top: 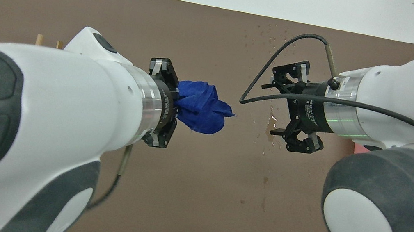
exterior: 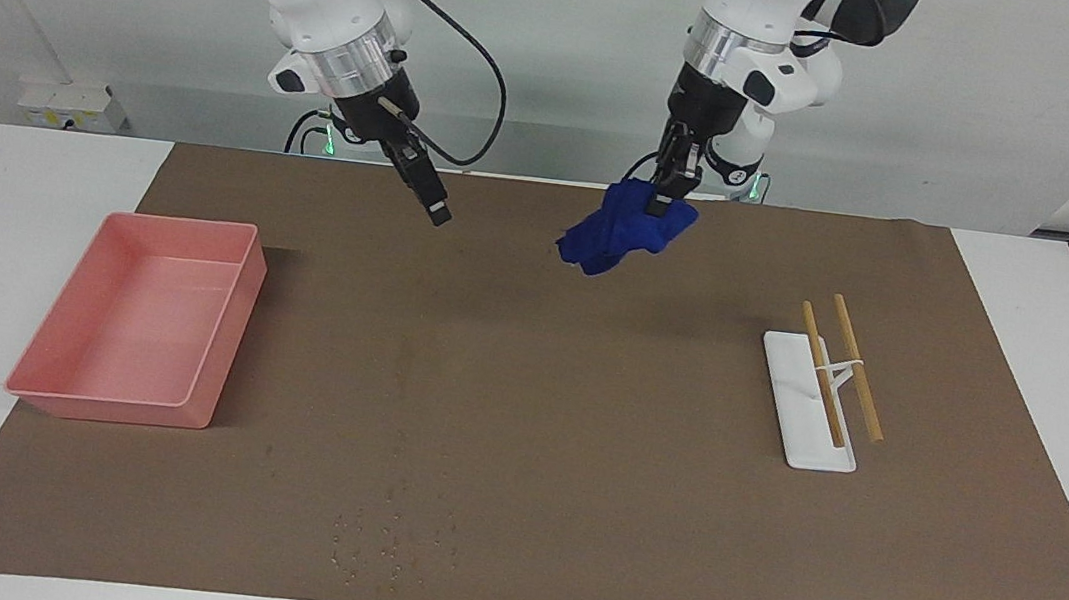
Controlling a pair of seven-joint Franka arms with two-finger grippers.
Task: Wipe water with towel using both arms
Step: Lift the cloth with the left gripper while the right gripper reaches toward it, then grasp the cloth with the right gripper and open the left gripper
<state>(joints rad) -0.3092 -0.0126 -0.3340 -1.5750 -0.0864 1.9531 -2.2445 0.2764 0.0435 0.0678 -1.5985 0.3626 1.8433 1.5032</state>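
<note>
The deep-blue towel [exterior: 621, 229] hangs as a bunched lump from my left gripper [exterior: 663, 204], which is shut on its top and holds it above the brown mat, over its middle. In the overhead view the towel [top: 202, 107] sticks out from under the left gripper [top: 180, 103]. My right gripper [exterior: 440, 214] is open and empty, in the air beside the towel toward the right arm's end; it also shows in the overhead view [top: 272, 107]. Water drops [exterior: 387, 535] lie scattered on the mat farthest from the robots, with a faint trail [exterior: 404, 356] leading toward them.
A pink tray [exterior: 237, 306] stands on the mat at the right arm's end. A white holder [exterior: 796, 431] with two wooden sticks [exterior: 857, 367] lies at the left arm's end. The brown mat [exterior: 578, 446] covers most of the white table.
</note>
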